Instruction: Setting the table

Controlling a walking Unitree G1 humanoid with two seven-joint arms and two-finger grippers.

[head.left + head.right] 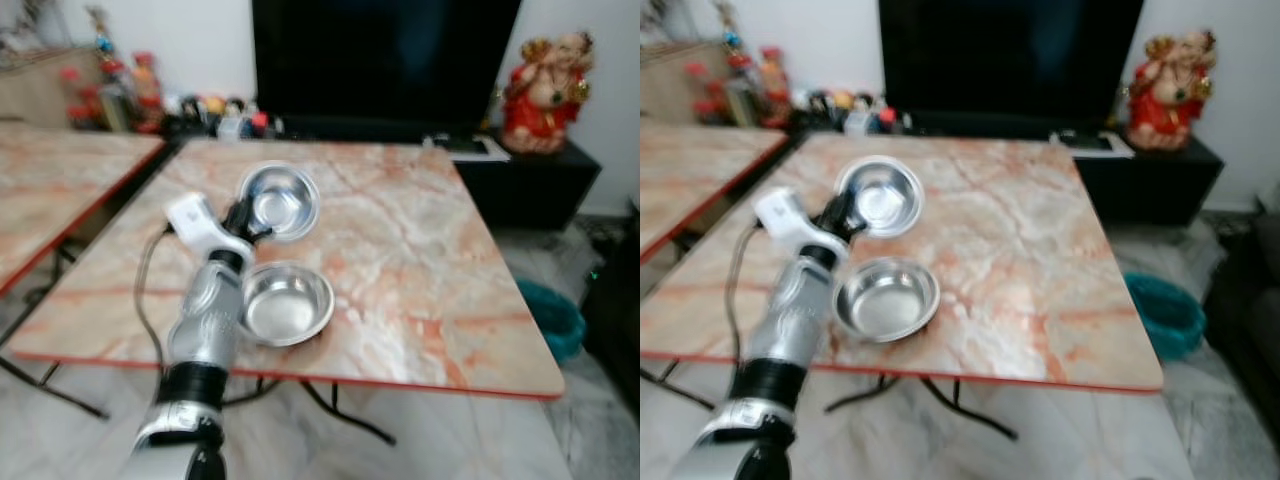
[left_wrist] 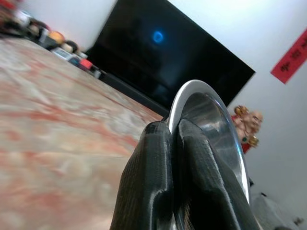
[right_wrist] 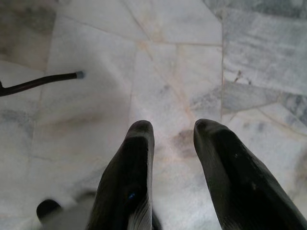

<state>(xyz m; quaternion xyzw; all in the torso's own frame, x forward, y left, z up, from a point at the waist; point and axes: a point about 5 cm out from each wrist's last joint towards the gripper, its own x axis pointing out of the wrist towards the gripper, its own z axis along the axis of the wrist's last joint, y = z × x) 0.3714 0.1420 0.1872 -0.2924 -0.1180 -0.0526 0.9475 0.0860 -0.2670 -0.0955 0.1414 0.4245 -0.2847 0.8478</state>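
Two steel bowls are over the marble-patterned table [image 1: 420, 230]. The farther steel bowl [image 1: 282, 198] is pinched at its near rim by my left gripper [image 1: 243, 217], which is shut on it. In the left wrist view both black fingers [image 2: 158, 182] clamp the bowl's rim [image 2: 201, 103], and the bowl is tilted. The nearer steel bowl [image 1: 288, 302] sits flat on the table right beside my left forearm. My right gripper [image 3: 172, 129] hangs open over the tiled floor, holding nothing.
A second marbled table [image 1: 50, 180] stands at the left with a narrow gap between. Behind are a black TV [image 1: 385, 60], a low cabinet with bottles and small items [image 1: 130, 95], and a red figurine [image 1: 545, 90]. A teal basket [image 1: 555, 315] sits on the floor at the right.
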